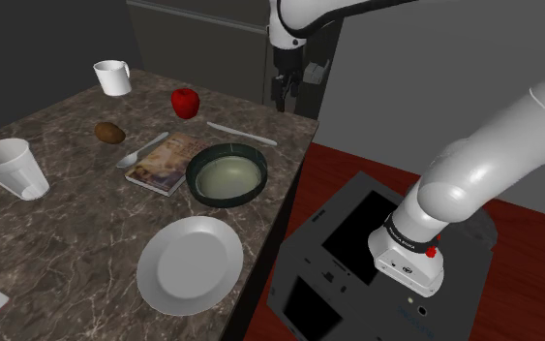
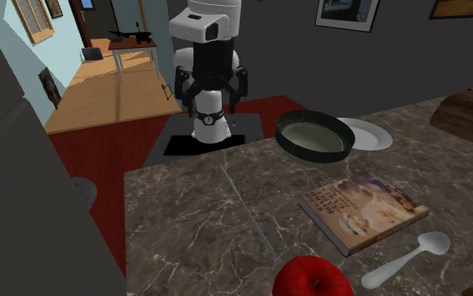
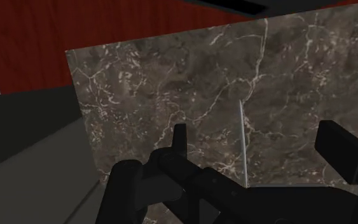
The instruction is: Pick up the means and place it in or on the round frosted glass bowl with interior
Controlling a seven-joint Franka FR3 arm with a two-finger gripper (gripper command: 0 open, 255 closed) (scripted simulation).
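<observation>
Gripper (image 1: 287,97): spread, empty, above knife (image 1: 241,133)
Knife: ungrasped, twelve o'clock of bowl (image 1: 192,182), shoulder view
Left: grasp, carry, place

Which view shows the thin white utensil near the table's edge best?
The shoulder view: the utensil shows its flat white face and full length. The second exterior view and the wrist view show it edge-on, as a thin pale line.

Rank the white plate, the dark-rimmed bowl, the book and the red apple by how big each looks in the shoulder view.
Largest to smallest:
1. white plate, though it lies nearest the camera, which flatters it
2. bowl
3. book, only a little smaller than the bowl
4. red apple, clearly smallest
</observation>
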